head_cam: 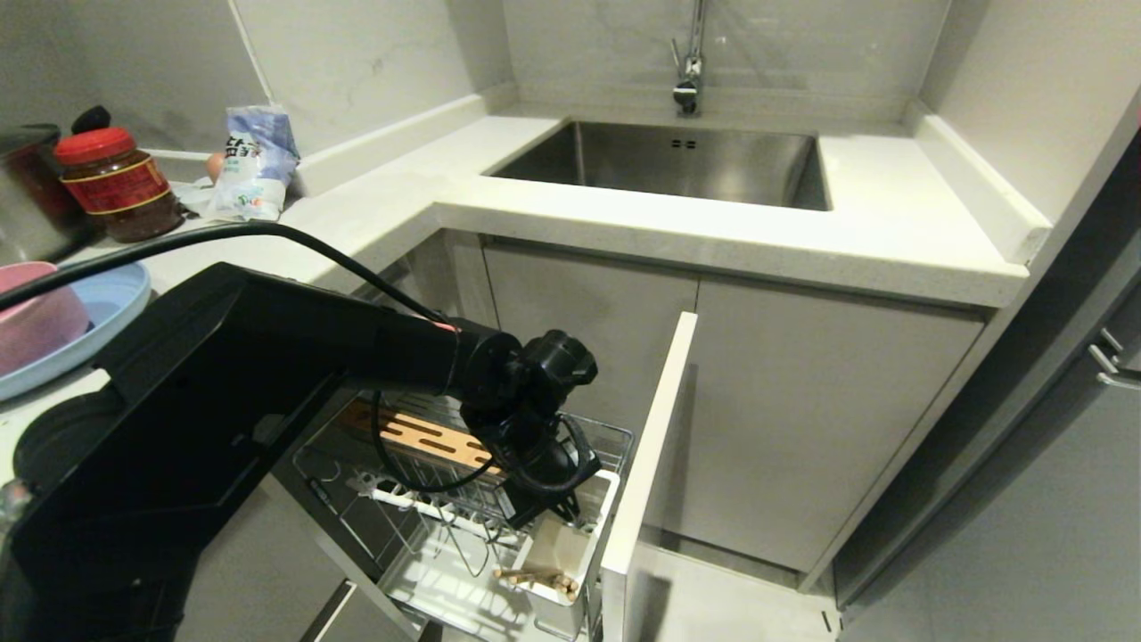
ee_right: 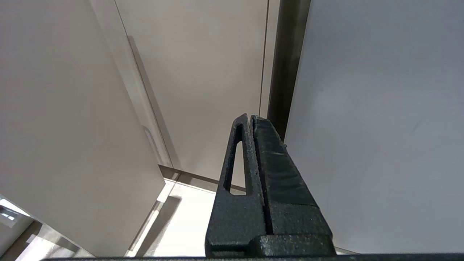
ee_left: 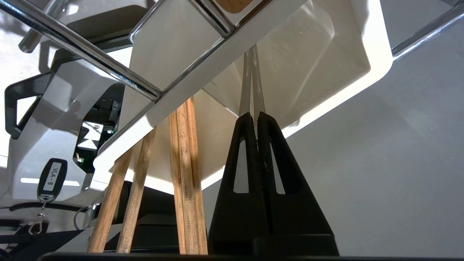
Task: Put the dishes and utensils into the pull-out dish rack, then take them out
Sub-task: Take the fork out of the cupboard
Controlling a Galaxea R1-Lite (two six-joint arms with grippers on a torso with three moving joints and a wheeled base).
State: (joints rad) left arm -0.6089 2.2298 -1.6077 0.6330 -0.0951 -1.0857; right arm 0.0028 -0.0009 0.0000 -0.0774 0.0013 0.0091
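The black left gripper (head_cam: 562, 513) is being held down at the white plastic utensil cup (head_cam: 570, 553) in the front corner of the chrome wire pull-out dish rack (head_cam: 428, 535), which is being kept drawn out from under the counter behind its light-grey front panel (head_cam: 646, 446). In the left wrist view the gripper's fingers (ee_left: 250, 152) are being pressed together on the slim silver metal fork (ee_left: 250, 83), whose shaft is running on down into the cup. The bunch of light wooden chopsticks (ee_left: 185, 174) is being seen just beside the fork, leaning in the same cup, with a chrome rack wire (ee_left: 90, 50) crossing close in front. The slotted wooden bar (head_cam: 419, 437) is being partly hidden by the arm and its black cable. The small pink bowl (head_cam: 36, 312) is being carried in the oval light-blue plate (head_cam: 107, 308) on the white counter, left of the arm. A red-lidded sauce jar (head_cam: 116, 183) and a white-and-blue bag (head_cam: 254, 165) are being kept behind them; the steel sink (head_cam: 677, 160) is being seen further back. The right gripper (ee_right: 250, 119) is being parked beside plain cabinet panels, fingers together and holding nothing.
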